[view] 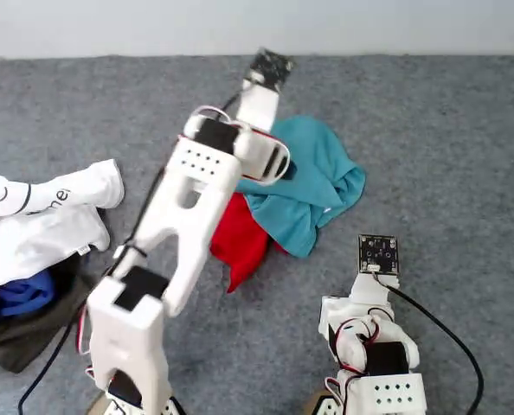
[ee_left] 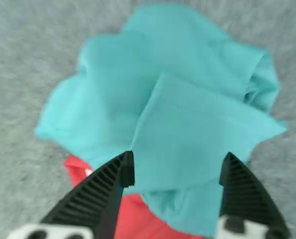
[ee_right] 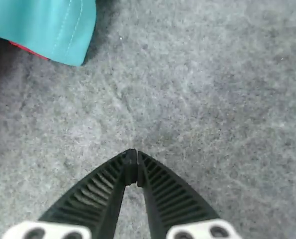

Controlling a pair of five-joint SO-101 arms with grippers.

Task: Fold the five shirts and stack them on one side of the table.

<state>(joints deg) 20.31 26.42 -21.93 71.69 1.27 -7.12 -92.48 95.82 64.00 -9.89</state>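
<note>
A crumpled teal shirt (view: 313,186) lies mid-table, partly over a red shirt (view: 240,238). My left gripper (ee_left: 178,167) hangs open above the teal shirt (ee_left: 173,94), fingers spread with nothing between them; the red shirt (ee_left: 133,219) peeks out below it. The left arm (view: 196,194) stretches from the front left over that pile. A white shirt (view: 41,216), a blue shirt (view: 15,298) and a dark shirt (view: 23,333) lie heaped at the left edge. My right gripper (ee_right: 136,167) is shut over bare grey felt, with a teal shirt corner (ee_right: 43,27) farther off.
The right arm (view: 369,346) sits folded at the front right, its cable (view: 452,341) curling beside it. Grey felt (view: 447,156) covers the table, with open room at the right and far left back.
</note>
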